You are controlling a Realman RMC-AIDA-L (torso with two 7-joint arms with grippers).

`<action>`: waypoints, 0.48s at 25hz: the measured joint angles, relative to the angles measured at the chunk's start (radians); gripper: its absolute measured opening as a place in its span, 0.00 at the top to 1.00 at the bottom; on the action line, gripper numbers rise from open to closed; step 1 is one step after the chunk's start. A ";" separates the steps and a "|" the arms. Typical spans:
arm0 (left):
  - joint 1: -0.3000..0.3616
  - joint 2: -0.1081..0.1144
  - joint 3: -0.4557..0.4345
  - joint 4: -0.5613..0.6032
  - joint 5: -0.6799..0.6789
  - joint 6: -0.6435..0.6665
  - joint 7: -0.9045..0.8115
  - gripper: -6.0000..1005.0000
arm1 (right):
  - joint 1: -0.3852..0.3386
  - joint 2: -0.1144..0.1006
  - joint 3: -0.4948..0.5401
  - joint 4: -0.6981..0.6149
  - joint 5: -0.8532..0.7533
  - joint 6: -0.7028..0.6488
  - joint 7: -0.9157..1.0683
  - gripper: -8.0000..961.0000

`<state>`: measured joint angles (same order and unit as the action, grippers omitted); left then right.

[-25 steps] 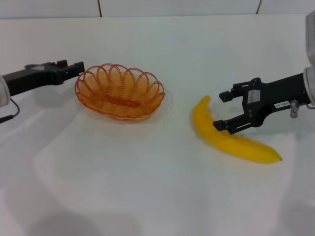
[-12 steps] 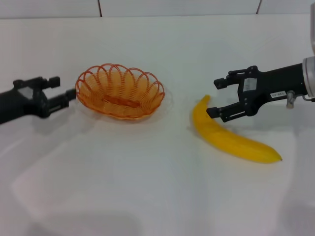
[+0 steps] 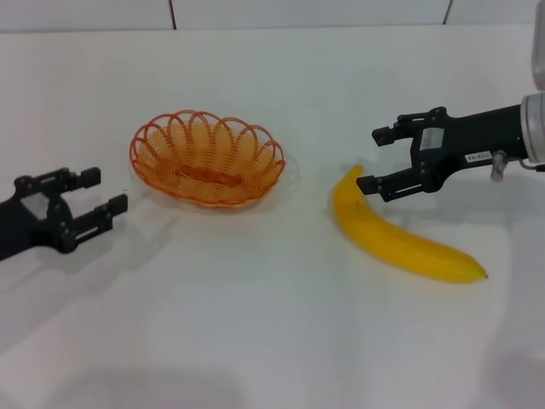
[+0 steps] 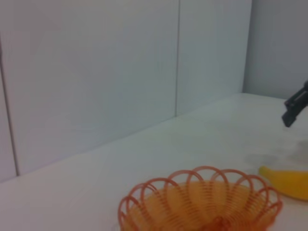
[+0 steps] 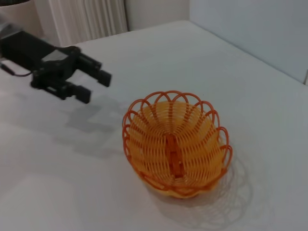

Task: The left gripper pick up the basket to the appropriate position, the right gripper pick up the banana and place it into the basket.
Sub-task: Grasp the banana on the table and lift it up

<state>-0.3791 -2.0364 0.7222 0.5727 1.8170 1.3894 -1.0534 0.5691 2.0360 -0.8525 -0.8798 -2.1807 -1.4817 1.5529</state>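
The orange wire basket (image 3: 207,158) sits empty on the white table, left of centre. It also shows in the left wrist view (image 4: 199,202) and the right wrist view (image 5: 175,149). My left gripper (image 3: 104,191) is open and empty, to the near left of the basket; it shows in the right wrist view (image 5: 96,87). The yellow banana (image 3: 400,239) lies flat on the table to the right, and its end shows in the left wrist view (image 4: 286,183). My right gripper (image 3: 375,159) is open and empty, just above and behind the banana's upper tip, not touching it.
The white table (image 3: 272,324) runs back to a white panelled wall (image 3: 255,13). The basket and banana are about a third of a basket's width apart.
My left gripper has drawn back from the basket's left rim toward the near left. My right gripper has lifted away from the banana's middle toward its upper tip. Basket and banana have not moved.
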 joint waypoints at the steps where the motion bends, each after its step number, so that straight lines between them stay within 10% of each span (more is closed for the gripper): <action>1: 0.006 0.000 0.000 0.000 0.000 0.004 0.001 0.41 | 0.000 0.001 -0.001 -0.004 0.000 0.000 0.007 0.07; 12: 0.045 0.002 -0.003 0.001 -0.008 0.009 0.015 0.41 | -0.124 0.007 -0.271 -0.320 -0.010 -0.011 0.303 0.09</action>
<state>-0.3337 -2.0340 0.7193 0.5734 1.8087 1.3981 -1.0380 0.4455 2.0432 -1.1239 -1.1997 -2.1904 -1.4923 1.8558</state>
